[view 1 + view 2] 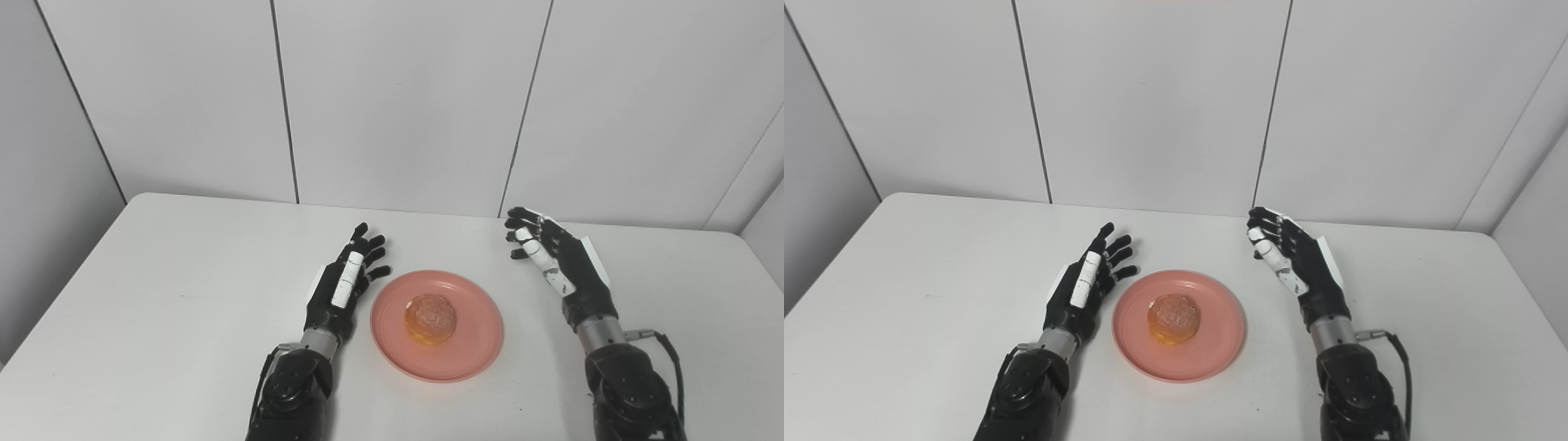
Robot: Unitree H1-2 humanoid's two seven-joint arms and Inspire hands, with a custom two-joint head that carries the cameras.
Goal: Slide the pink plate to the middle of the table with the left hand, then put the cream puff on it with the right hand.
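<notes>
A pink plate point(471, 331) lies on the white table point(184, 294), near the middle and toward the front. A golden cream puff point(430, 318) sits on the middle of the plate. My left hand point(349, 282) is open and empty, fingers apart, just left of the plate's rim and apart from it. My right hand point(554, 260) is open and empty, raised to the right of the plate and clear of it. Both hands also show in the right eye view, left hand point(1087, 283) and right hand point(1295, 260), with the plate point(1213, 331) and the puff point(1173, 318) between them.
Grey wall panels point(398, 98) rise behind the table's far edge. A cable point(670, 355) runs along my right forearm.
</notes>
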